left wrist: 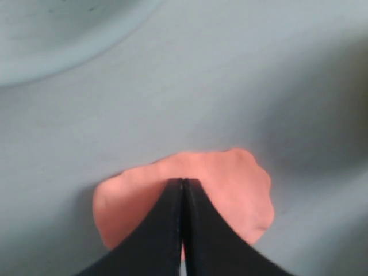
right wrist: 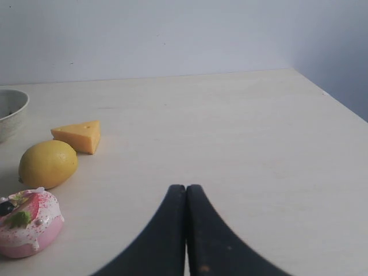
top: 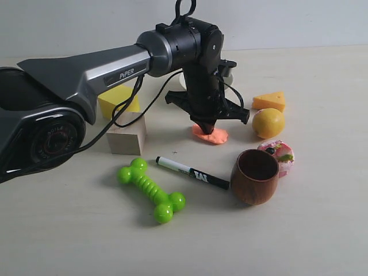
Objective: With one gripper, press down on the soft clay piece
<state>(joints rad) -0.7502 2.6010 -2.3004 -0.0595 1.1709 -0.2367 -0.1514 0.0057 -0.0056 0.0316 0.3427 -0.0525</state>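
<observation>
The salmon-orange soft clay piece (top: 214, 136) lies flat on the table near the middle of the exterior view. My left gripper (top: 205, 127) points straight down with its shut tips on the clay's left part. From the left wrist, the closed fingertips (left wrist: 183, 181) rest on the clay (left wrist: 230, 181), which spreads out around them. My right gripper (right wrist: 186, 187) is shut with nothing in it, hovering over bare table; it does not appear in the exterior view.
Right of the clay sit a yellow ball (top: 268, 122), an orange cheese wedge (top: 269, 101), a pink patterned disc (top: 278, 154) and a wooden cup (top: 255, 176). A marker (top: 191, 172), green dumbbell toy (top: 151, 190), wooden block (top: 127, 134) and yellow block (top: 118, 100) lie in front and left.
</observation>
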